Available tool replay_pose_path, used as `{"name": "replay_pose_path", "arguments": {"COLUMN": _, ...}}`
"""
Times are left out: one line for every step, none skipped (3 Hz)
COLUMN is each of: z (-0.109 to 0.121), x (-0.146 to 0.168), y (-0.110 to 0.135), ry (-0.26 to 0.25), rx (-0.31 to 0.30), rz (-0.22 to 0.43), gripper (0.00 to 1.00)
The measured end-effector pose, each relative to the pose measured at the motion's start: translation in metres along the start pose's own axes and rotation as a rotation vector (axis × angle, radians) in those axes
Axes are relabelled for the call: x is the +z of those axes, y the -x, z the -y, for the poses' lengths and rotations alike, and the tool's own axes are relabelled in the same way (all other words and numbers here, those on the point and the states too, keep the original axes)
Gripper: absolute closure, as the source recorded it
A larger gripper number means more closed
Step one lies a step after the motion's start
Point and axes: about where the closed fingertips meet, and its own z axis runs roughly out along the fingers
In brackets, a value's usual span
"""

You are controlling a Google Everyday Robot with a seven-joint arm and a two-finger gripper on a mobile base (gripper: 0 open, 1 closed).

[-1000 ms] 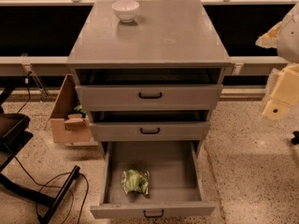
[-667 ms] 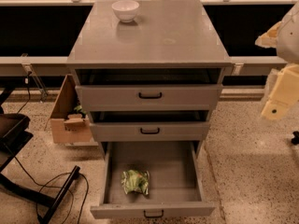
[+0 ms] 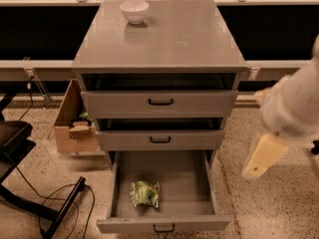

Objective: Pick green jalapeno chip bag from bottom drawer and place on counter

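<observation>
Terrazzo floor (image 3: 279, 208), frame right: the tool (image 3: 256, 163) hangs there, and it is open. Green jalapeno chip bag (image 3: 145, 193) lies lower-left of it, in the bottom drawer (image 3: 164, 226).

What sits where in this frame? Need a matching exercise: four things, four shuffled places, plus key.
Things:
1. green jalapeno chip bag
2. white bowl
3. cardboard box
4. gripper

Places:
A. on the floor, left of the cabinet
B. in the air, right of the cabinet, beside the lower drawers
C. inside the open bottom drawer
D. on the counter, back left

Pairs: 1-C, 2-D, 3-A, 4-B
</observation>
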Motion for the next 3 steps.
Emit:
{"name": "replay_pose_path", "arguments": {"z": -0.026, "x": 0.087, "y": -0.025, "ry": 0.034, "rx": 0.016, "rz": -0.026, "gripper": 0.00}}
{"name": "replay_pose_path", "arguments": {"z": -0.037, "x": 0.163, "y": -0.055, "ry": 0.030, "rx": 0.068, "rz": -0.032, "gripper": 0.00}}
{"name": "replay_pose_path", "arguments": {"z": -0.030, "x": 0.230, "y": -0.064, "ry": -0.008, "rx": 0.150, "rz": 0.022, "gripper": 0.00}}
